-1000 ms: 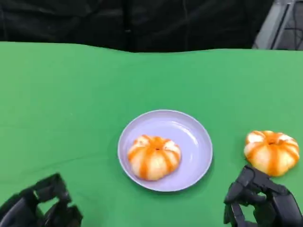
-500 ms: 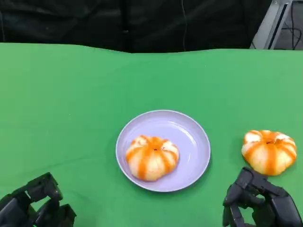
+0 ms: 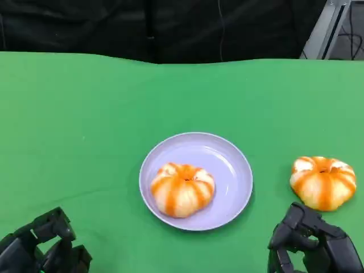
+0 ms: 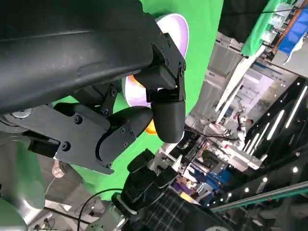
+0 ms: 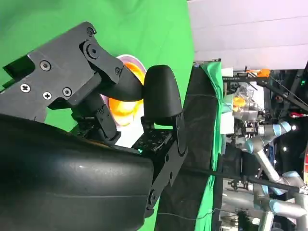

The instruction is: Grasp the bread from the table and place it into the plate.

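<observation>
Down at the near edge of the green table (image 3: 85, 114), the right hand (image 3: 313, 247) rests low with its fingers curled loosely inward; nothing is between them. Just beyond its fingertips, apart from them, sits an orange-striped bread (image 3: 323, 182) on the cloth, to the right of the plate and clear of its rim. At the other near corner the left hand (image 3: 42, 247) also hangs low, fingers bent and holding nothing; how far they are closed is hard to judge from the head view, and the left wrist view shows the fingers (image 4: 166, 113) folded in front of the palm without anything in them. Between the two hands and a little farther out lies the lavender plate (image 3: 230, 165), round and shallow, with a second striped bun (image 3: 182, 189) resting inside it, toward its near left part. The right wrist view catches a sliver of that plate and bun (image 5: 120, 108) past the dark fingers (image 5: 159, 94).
</observation>
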### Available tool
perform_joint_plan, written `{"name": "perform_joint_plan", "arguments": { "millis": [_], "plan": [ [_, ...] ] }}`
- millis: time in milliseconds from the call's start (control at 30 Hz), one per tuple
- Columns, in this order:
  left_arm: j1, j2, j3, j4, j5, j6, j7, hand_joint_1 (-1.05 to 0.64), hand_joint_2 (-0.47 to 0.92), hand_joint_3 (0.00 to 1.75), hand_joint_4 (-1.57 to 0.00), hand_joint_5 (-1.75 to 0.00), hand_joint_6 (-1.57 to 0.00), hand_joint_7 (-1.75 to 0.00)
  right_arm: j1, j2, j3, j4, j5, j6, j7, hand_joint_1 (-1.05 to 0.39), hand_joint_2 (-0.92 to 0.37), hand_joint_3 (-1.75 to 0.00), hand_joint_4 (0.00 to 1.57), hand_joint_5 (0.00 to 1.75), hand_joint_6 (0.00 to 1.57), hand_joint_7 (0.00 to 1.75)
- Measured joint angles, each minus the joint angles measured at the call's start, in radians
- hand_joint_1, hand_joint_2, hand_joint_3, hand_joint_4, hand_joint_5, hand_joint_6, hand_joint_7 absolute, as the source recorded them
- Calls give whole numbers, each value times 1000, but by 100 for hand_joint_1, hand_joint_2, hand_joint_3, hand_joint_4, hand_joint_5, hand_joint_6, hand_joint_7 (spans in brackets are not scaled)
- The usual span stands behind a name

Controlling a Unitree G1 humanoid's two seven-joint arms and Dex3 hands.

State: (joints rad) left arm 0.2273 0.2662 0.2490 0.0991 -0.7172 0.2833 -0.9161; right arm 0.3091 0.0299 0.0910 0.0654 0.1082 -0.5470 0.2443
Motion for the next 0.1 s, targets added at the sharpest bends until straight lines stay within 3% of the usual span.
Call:
{"name": "perform_joint_plan", "arguments": {
  "millis": [100],
  "plan": [
    [-1,-19,-1,-6,0,0,2,-17,77,85,-83,-175,-73,-170,4,0,0,-9,2,0,6,-14,-55,-124,82,175,74,158]
  ]
}}
